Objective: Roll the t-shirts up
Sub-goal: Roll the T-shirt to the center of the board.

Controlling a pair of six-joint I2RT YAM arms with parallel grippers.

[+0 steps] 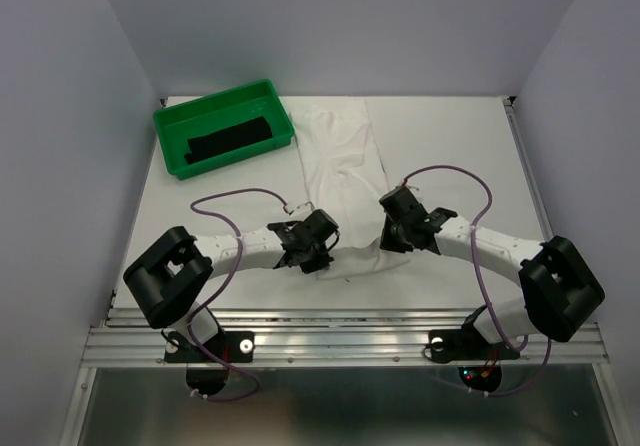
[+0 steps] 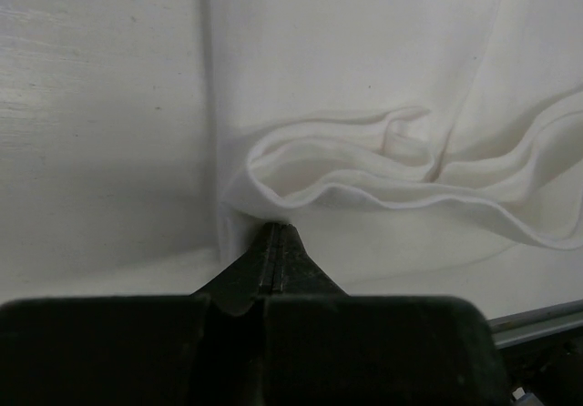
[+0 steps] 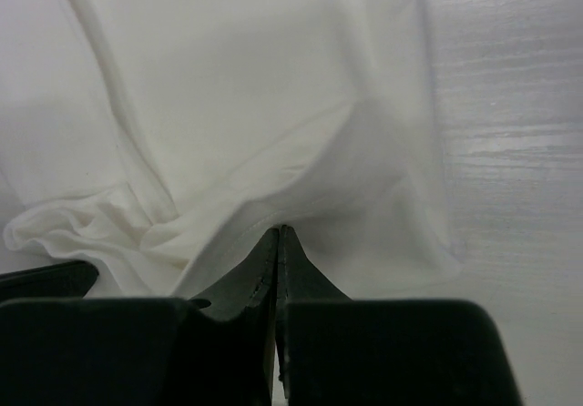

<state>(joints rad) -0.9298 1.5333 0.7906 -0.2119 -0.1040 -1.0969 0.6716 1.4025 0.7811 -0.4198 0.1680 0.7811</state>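
Cotton t-shirt (image 1: 340, 156), white, thin and limp, lies folded in a long strip down the middle of the desk (image 1: 450, 156), its near hem rippling where left jaws and right jaws each pinch a corner, likely the best hold for rolling.

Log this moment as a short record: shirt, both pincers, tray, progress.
shirt: white t-shirt, folded into a long strip on the table, near end bunched
left arm: left pincer shut on the t-shirt's near left edge
right arm: right pincer shut on the t-shirt's near right edge
tray: green tray at the far left, beside the shirt's far end
tray contents: one flat black item
progress: no roll formed yet, only loose folds at the near end
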